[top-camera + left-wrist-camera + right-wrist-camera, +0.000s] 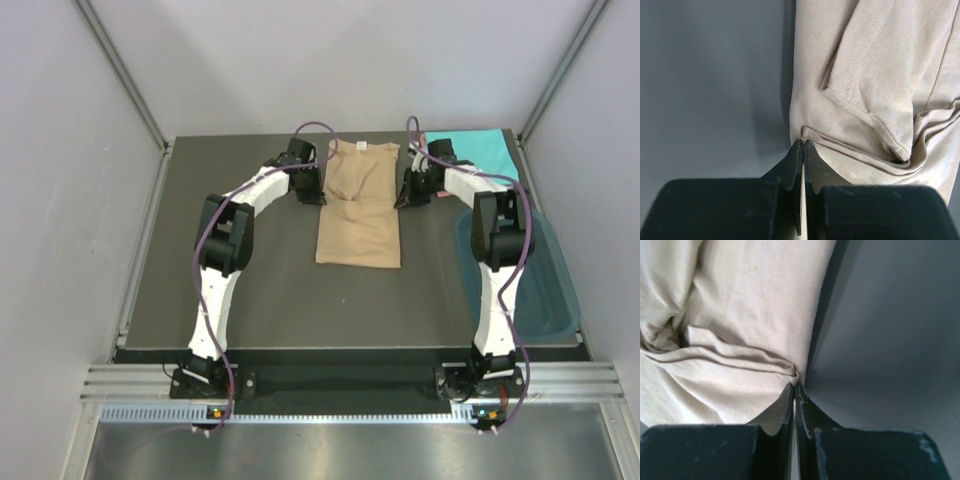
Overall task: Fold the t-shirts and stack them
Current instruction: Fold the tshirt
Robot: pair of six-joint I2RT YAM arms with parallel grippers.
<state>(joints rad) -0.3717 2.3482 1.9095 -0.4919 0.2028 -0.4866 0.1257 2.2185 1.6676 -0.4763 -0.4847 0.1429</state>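
Finding: a robotics test cell in a laboratory. Evidence: plain pale wall panels [60, 250] enclose the dark bench [270, 300] on three sides, framed by bare aluminium posts [122, 75]. My left arm [215, 290] and right arm [492, 290] are bolted to a metal rail [130, 381] at its near edge. Purple cables [318, 125] run along both arms, and a slotted cable strip [330, 412] lies below.

— Walls?
— Plain pale panels: back wall [340, 60], left wall [50, 250] and right wall [605, 220], joined by aluminium struts [122, 80].
— Work surface?
— Dark matte table [260, 300], evenly lit. Ribbed aluminium rail [350, 381] along its near edge, brushed steel sheet [350, 450] beyond.
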